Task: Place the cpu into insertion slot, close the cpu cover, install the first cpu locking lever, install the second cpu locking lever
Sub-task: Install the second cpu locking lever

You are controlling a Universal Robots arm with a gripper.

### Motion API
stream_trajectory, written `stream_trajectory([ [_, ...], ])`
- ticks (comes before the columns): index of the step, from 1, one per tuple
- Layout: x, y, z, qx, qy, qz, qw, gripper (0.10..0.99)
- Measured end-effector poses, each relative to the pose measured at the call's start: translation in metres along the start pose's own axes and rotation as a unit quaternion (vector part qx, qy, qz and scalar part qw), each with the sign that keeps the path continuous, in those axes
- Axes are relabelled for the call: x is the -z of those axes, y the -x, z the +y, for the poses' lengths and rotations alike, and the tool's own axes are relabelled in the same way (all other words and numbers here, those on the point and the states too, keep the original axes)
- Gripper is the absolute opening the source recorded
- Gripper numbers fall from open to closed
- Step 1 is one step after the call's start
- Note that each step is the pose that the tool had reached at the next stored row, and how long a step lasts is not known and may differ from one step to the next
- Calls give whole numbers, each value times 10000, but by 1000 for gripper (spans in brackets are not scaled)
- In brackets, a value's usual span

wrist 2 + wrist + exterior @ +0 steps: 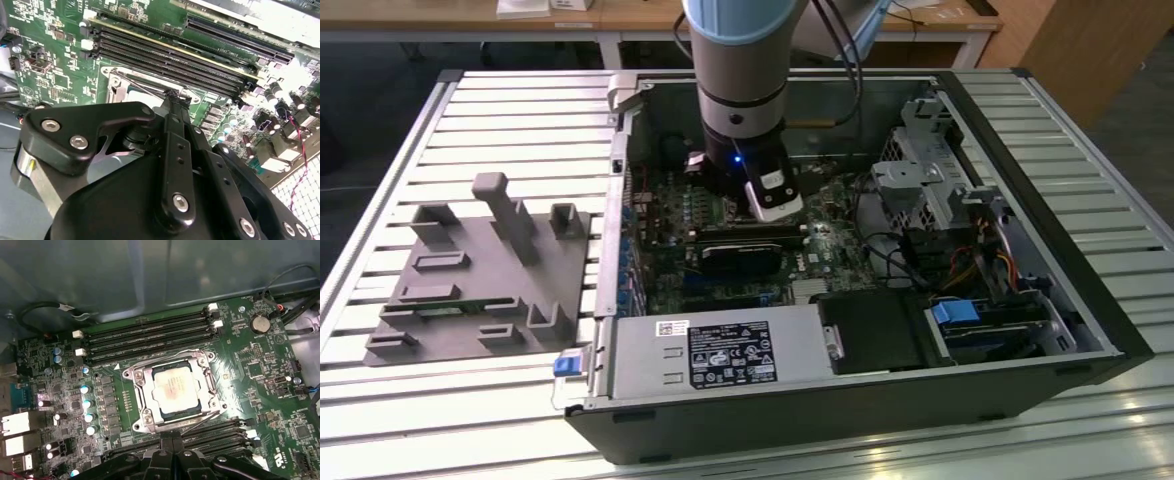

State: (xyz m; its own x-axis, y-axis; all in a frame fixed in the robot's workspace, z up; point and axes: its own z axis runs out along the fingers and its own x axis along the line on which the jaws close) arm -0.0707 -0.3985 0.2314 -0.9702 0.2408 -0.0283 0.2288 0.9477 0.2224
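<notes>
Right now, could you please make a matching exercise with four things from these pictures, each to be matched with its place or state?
Things:
1. cpu
2. cpu cover
3. gripper
4. grey fixture block

Places or states:
A. lying closed around the chip, framing it
B. on the slatted table outside the computer case, at the exterior view's left
C. seated in the insertion slot, pale top showing
D. down inside the case, close to the socket's edge

Pairs: 1-C, 2-A, 3-D, 4-B

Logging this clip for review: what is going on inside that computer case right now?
A robot arm reaches into the open computer case, its gripper low over the motherboard beside the insertion slot. The cpu already sits in the socket, with the cpu cover lying down around it.
</notes>
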Motion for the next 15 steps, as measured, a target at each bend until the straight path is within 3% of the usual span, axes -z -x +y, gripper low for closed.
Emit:
stream_trajectory([
  [7,-35,-5,-76,-9,112,27,9999,102],
  [15,-64,-30,-158,-25,306,73,9995,102],
])
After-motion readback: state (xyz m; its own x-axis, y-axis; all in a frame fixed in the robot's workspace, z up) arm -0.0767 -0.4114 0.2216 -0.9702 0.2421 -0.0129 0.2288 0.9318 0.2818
